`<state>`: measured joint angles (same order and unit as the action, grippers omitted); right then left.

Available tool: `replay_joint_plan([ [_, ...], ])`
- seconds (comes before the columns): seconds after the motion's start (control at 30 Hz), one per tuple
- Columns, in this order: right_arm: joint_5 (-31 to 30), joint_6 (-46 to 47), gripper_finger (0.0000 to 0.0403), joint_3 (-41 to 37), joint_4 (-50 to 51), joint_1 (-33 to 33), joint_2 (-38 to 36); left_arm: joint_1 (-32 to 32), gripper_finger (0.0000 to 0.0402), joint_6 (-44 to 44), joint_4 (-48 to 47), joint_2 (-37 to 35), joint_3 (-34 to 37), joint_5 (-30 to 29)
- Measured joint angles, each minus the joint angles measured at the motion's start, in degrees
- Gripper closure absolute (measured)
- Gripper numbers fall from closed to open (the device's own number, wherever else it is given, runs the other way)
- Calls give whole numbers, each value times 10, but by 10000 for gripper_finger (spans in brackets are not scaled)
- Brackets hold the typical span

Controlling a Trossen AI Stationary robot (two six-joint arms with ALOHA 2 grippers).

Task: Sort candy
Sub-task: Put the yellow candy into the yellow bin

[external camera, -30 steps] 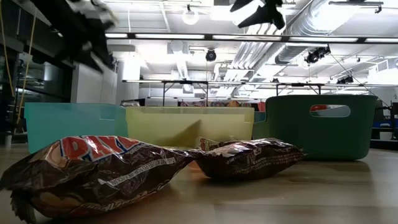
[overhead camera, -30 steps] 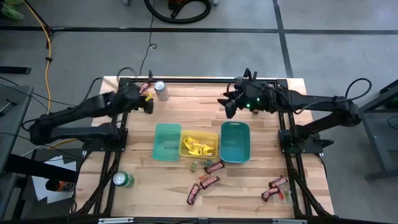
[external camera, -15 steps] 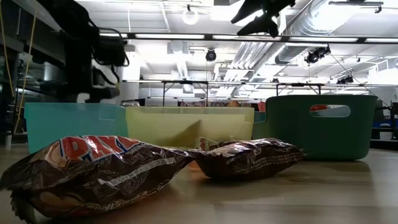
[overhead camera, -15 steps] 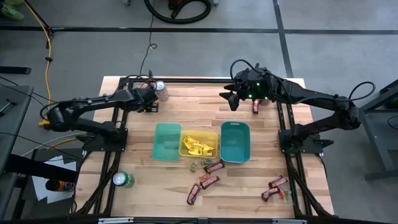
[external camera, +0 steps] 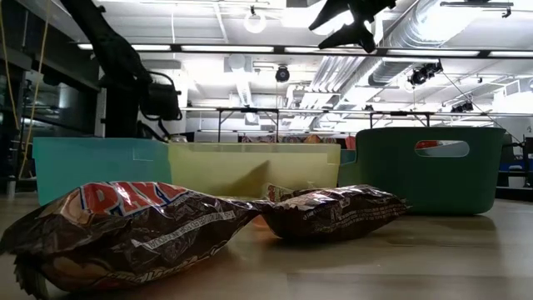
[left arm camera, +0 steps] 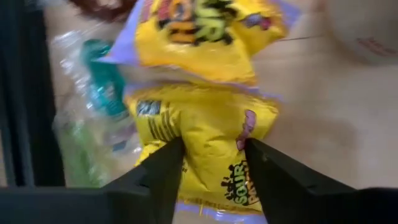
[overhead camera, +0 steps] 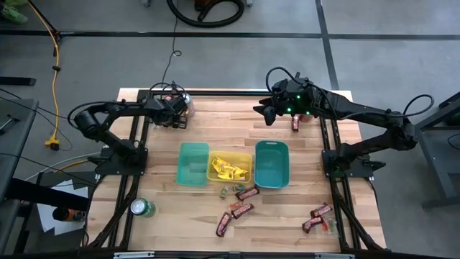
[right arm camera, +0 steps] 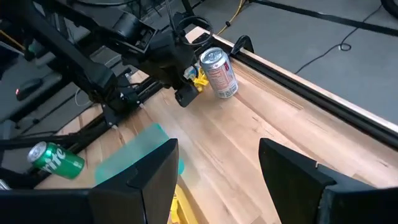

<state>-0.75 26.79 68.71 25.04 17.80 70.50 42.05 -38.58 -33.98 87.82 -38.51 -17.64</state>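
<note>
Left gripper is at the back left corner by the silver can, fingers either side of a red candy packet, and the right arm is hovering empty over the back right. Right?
Not quite: the packet between the left gripper's fingers is yellow, not red, as the left wrist view shows. The yellow packet lies beside the silver can. The right gripper does hover open and empty.

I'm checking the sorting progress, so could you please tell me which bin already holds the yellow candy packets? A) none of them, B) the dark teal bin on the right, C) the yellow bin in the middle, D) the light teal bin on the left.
C: in the high view the yellow candy packets lie inside the yellow bin, which sits in the middle of the row, while both teal bins beside it show only bare floors.
</note>
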Motion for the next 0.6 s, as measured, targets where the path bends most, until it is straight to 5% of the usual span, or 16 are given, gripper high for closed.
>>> replay_joint_plan([
  [0.2,0,34,186,0,-4,-24,0,-23,383,43,-24,-61,3,43],
  [0.4,0,49,186,0,-54,-65,0,-76,394,47,-83,-230,4,54],
  [0.6,0,64,186,0,-102,-95,0,-204,398,0,-70,-394,4,99],
])
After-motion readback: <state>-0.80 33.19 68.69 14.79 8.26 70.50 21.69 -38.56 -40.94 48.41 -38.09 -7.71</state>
